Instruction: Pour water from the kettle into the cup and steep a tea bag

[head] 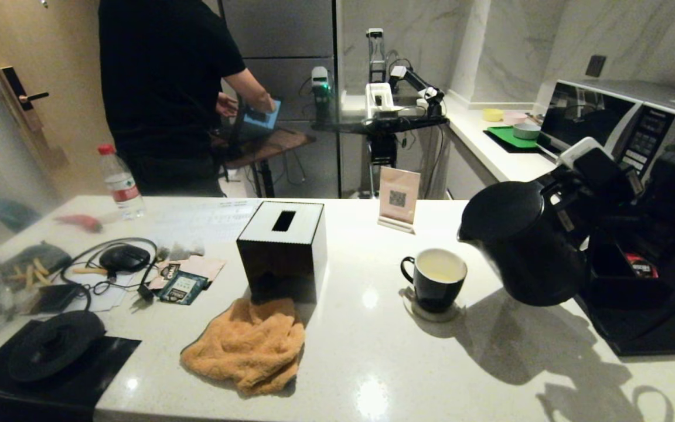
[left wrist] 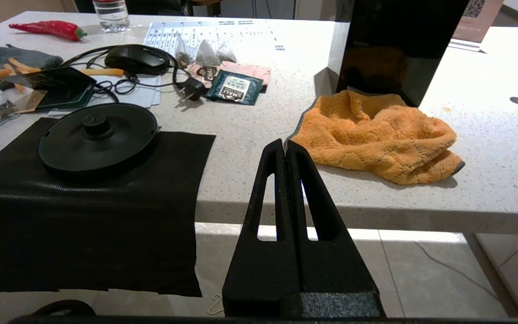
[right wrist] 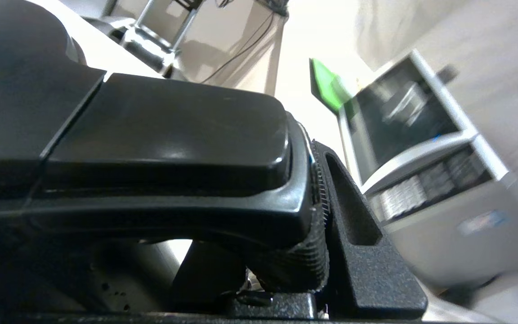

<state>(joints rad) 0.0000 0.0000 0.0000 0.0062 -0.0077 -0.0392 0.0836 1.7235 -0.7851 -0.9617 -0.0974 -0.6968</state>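
Note:
The black kettle [head: 525, 246] hangs just above the counter, to the right of the cup, tipped a little with its spout over the cup's right rim. No stream shows. My right gripper [head: 575, 196] is shut on the kettle's handle [right wrist: 164, 148]; one finger [right wrist: 358, 234] presses its side. The black cup [head: 434, 278] stands on a coaster with pale yellow water [head: 438, 271] inside. Small pale tea bags [left wrist: 207, 53] lie by the green packets at the far left. My left gripper [left wrist: 285, 145] is shut and empty, parked before the counter's front edge.
A black tissue box [head: 283, 249] and an orange cloth [head: 246, 346] sit mid-counter. The kettle base [head: 56, 346] rests on a black mat at the left, near a mouse and cables. A card stand [head: 397, 199], a microwave [head: 624, 123] and a black rack [head: 654, 293] flank the right. A person [head: 167, 88] stands behind.

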